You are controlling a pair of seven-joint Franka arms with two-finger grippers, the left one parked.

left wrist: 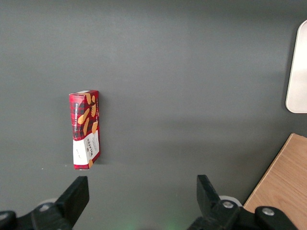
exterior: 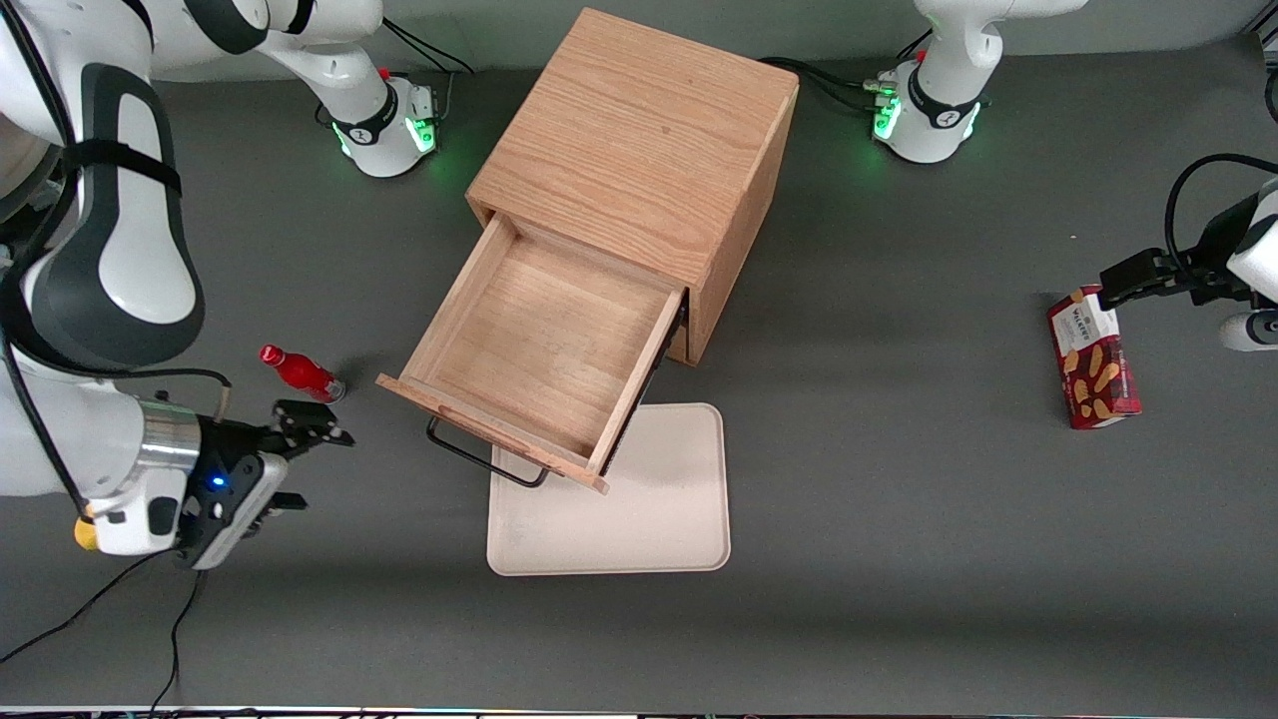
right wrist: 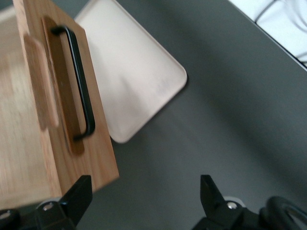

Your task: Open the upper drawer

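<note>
Nearest the front camera lies a beige tray (exterior: 639,519), flat on the grey table (exterior: 899,599), with its edge tucked under the overhanging front of the upper drawer (exterior: 539,350). That drawer stands pulled well out of the oak cabinet (exterior: 639,140), its bare light-wood floor showing with nothing in it, and its thin black bar handle (exterior: 479,459) hangs off the front panel above the tray's edge. Off toward the working arm's end of the table sits the gripper (exterior: 300,469), apart from the drawer and holding nothing — its two fingers are spread wide, one (exterior: 315,424) reaching toward the handle's side and the other (exterior: 288,501) nearer the camera. Just beside that gripper, a little farther from the camera, a small red bottle (exterior: 300,372) stands upright on the table. From the right wrist camera the drawer front and its handle (right wrist: 79,81) show close up, with the tray (right wrist: 129,76) beneath them. Toward the parked arm's end of the table lies a red biscuit box (exterior: 1093,358), well apart from the cabinet.
</note>
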